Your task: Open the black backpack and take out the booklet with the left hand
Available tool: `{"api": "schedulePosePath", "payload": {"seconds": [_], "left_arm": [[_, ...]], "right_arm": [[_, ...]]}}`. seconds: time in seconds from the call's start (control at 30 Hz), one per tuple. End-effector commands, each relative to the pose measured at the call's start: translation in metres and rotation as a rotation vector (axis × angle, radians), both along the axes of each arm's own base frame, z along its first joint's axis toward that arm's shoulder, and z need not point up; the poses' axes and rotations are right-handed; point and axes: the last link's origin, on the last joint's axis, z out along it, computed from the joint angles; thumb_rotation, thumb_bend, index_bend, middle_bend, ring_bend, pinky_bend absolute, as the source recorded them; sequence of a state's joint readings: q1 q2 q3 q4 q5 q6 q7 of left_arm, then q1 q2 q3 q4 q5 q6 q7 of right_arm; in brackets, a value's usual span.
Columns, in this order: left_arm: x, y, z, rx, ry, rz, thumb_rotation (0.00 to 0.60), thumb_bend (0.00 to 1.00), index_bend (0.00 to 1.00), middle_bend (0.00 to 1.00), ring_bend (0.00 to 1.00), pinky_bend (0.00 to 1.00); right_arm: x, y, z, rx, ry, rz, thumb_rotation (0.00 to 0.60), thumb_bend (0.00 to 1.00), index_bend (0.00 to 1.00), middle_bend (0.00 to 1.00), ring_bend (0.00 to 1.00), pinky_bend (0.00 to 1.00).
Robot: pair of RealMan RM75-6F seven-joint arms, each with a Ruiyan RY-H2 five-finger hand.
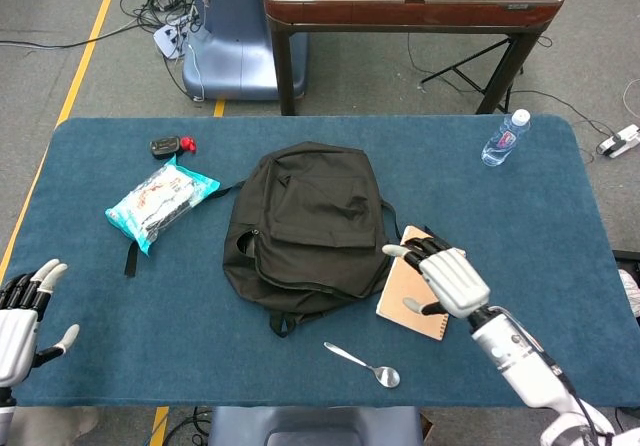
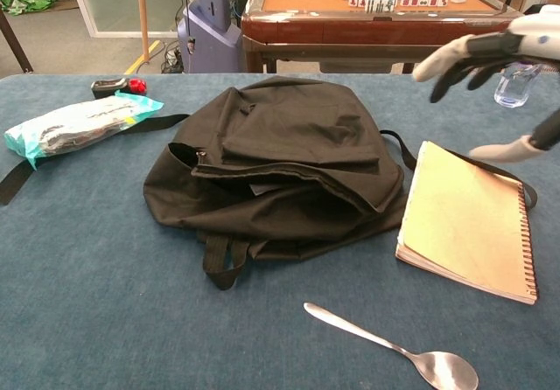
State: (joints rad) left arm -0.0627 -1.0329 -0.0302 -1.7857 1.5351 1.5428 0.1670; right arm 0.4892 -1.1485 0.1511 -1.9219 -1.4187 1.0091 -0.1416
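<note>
The black backpack (image 1: 305,226) (image 2: 280,163) lies flat in the middle of the blue table, its zipper running along the front edge. A tan spiral-bound booklet (image 1: 412,291) (image 2: 468,228) lies on the cloth just right of the bag, over one strap. My right hand (image 1: 445,276) (image 2: 494,66) hovers above the booklet, fingers spread toward the bag, holding nothing. My left hand (image 1: 22,316) sits at the table's near left edge, fingers apart and empty, far from the bag; the chest view does not show it.
A metal spoon (image 1: 365,364) (image 2: 394,346) lies near the front edge. A teal snack packet (image 1: 160,201) (image 2: 79,123) and a small black and red object (image 1: 170,146) are left of the bag. A water bottle (image 1: 505,138) (image 2: 528,58) stands back right.
</note>
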Motion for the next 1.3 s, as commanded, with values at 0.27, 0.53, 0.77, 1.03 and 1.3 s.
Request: {"api": "schedulePosePath", "payload": {"seconds": [0.27, 0.53, 0.77, 1.03, 1.3], "left_arm": [[0.001, -0.001, 0.000, -0.007, 0.004, 0.004, 0.600, 0.28, 0.11, 0.09, 0.13, 0.10], [0.000, 0.000, 0.002, -0.009, 0.009, 0.008, 0.600, 0.28, 0.11, 0.09, 0.13, 0.10], [-0.002, 0.001, 0.003, -0.010, 0.009, 0.011, 0.600, 0.28, 0.11, 0.09, 0.13, 0.10], [-0.004, 0.001, 0.005, -0.008, 0.012, 0.013, 0.600, 0.28, 0.11, 0.09, 0.13, 0.10], [-0.002, 0.003, 0.002, -0.013, 0.015, 0.007, 0.600, 0.28, 0.11, 0.09, 0.13, 0.10]], "right_arm": [[0.061, -0.025, -0.066, 0.121, -0.002, 0.053, 0.600, 0.13, 0.19, 0.26, 0.17, 0.19], [0.089, -0.037, -0.106, 0.135, 0.014, 0.063, 0.600, 0.13, 0.20, 0.26, 0.17, 0.19], [0.105, -0.051, -0.127, 0.127, 0.031, 0.052, 0.600, 0.14, 0.22, 0.26, 0.17, 0.19], [0.104, -0.071, -0.125, 0.086, 0.013, -0.006, 0.600, 0.30, 0.25, 0.26, 0.17, 0.19], [0.099, -0.079, -0.120, 0.113, 0.020, -0.048, 0.600, 0.60, 0.37, 0.31, 0.18, 0.19]]}}
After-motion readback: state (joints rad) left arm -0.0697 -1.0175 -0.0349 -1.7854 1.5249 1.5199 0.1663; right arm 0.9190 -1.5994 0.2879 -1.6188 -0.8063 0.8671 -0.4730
